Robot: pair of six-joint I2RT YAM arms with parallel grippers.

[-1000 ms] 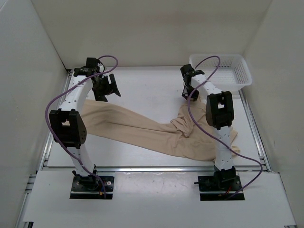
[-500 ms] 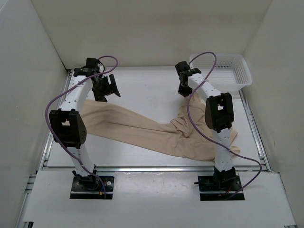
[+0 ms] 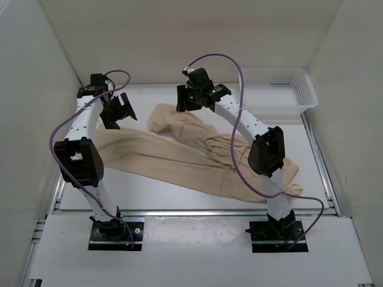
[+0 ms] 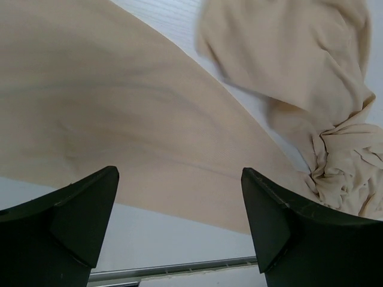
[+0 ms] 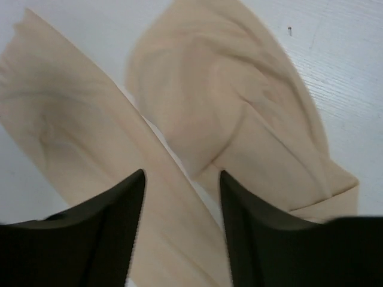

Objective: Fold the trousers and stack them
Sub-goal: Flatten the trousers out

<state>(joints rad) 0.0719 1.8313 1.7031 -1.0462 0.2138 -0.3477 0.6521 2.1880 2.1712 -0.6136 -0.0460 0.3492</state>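
Hovering over the far middle of the white table [image 3: 149,194], the right gripper [image 3: 187,98] has its jaws partly apart and nothing between them; in its wrist view the black fingers [image 5: 114,227] frame only cloth lying below. The left gripper [image 3: 116,110] hangs wide open and empty above the left end of the long, thin beige cloth trousers [image 3: 179,161].

The trousers lie unfolded on the table. One leg runs from under the left gripper toward the right arm's base, the other is flung out toward the far middle, and the waist is bunched in wrinkles between them.

Trouble could come from that shape. The legs splay in a V, so I judge that any fold begun now would land crooked unless they are first brought together. The fabric looks slippery and thin, and a pinch may catch a single layer and drag the rest. The bunched waist sits under the right arm's links, which could snag it.

A second earlier the right gripper was by the white plastic mesh basket [image 3: 278,89] with that second leg gathered in a heap near the waist. Now the arm has swung left and the leg lies spread out, released. The left gripper has shifted slightly leftward.
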